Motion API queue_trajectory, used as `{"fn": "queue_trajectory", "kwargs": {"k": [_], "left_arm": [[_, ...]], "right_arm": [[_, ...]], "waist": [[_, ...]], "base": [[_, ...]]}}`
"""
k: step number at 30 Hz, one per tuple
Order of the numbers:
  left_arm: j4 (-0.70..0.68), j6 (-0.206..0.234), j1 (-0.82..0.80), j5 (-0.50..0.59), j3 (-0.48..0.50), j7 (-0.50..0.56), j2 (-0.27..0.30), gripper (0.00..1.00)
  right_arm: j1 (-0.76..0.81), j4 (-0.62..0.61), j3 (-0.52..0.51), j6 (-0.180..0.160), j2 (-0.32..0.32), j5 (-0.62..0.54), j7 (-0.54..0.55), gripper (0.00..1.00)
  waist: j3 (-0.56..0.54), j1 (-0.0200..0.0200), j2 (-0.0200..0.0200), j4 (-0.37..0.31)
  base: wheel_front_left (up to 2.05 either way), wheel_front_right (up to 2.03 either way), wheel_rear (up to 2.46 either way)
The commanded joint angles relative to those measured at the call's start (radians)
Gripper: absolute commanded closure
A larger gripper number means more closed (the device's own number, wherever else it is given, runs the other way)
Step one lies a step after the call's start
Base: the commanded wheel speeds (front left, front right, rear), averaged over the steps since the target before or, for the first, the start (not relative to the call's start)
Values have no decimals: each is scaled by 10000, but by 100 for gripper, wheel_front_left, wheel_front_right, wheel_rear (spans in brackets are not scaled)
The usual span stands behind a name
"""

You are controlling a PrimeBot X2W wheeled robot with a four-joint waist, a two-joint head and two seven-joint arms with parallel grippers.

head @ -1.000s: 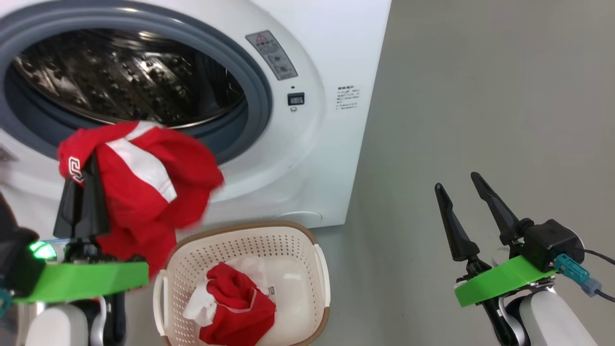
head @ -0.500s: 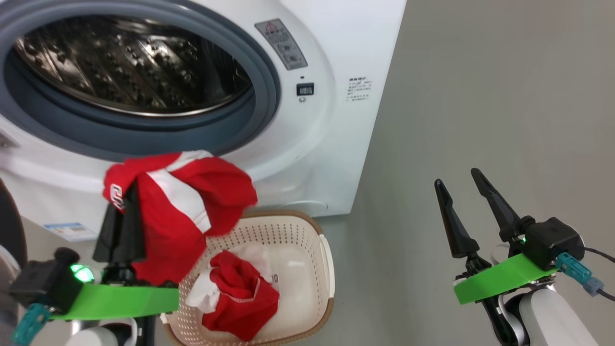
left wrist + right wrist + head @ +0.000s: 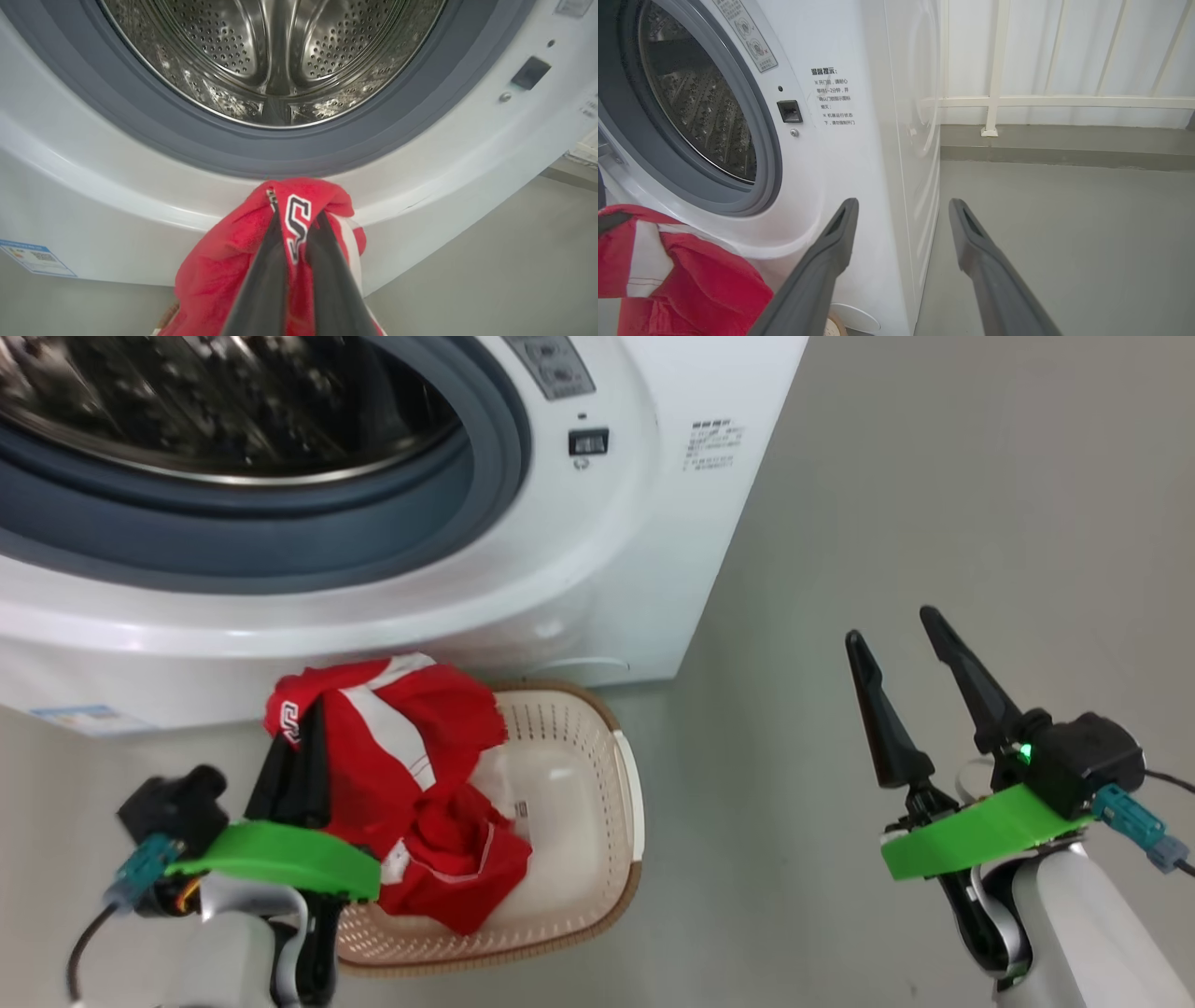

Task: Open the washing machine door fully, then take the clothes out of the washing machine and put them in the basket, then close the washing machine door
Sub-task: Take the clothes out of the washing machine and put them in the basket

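The washing machine (image 3: 616,551) stands with its steel drum (image 3: 275,56) laid bare inside the grey rubber ring; the washing machine door is out of view. My left gripper (image 3: 301,719) is shut on a red and white garment (image 3: 401,737) of the clothes. It hangs partly over the left half of the cream basket (image 3: 627,784), which sits on the floor in front of the machine. A second red and white garment (image 3: 457,873) lies inside the basket. In the left wrist view the gripper (image 3: 295,210) pinches the red cloth (image 3: 219,275). My right gripper (image 3: 889,623) is open and holds nothing, well to the right.
Bare grey floor (image 3: 934,476) stretches to the right of the machine. A white railing (image 3: 994,93) and wall stand beyond it. A blue label (image 3: 75,717) marks the machine's lower front, and a small dark latch slot (image 3: 588,441) sits beside the drum opening.
The head camera has tilted down. My left gripper has carried the red garment from in front of the drum opening down and to the right, over the basket. The right arm has moved only a little.
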Motion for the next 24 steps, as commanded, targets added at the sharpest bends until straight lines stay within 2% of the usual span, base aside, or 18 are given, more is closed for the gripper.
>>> {"fn": "queue_trajectory", "kwargs": {"k": [1,13,19,24], "left_arm": [[333,-132,-380,-28,222,-107,124,100],[4690,-471,-1885,-209,-131,-110,119,100],[6567,-531,-2809,-521,-433,504,112,100],[7440,-545,-3340,-657,-582,1000,110,100]], "right_arm": [[-224,-283,269,63,-43,-14,-63,0],[-517,-290,429,63,-65,44,-63,0],[-712,-342,567,63,68,91,-63,0],[-905,-377,606,63,126,122,-63,0]], "waist": [[580,0,-1,-140],[1319,0,-1,-572],[1821,0,-1,-739],[2166,0,-1,-871]], "base": [[0,0,0],[0,0,0],[0,0,0],[0,0,0]]}}
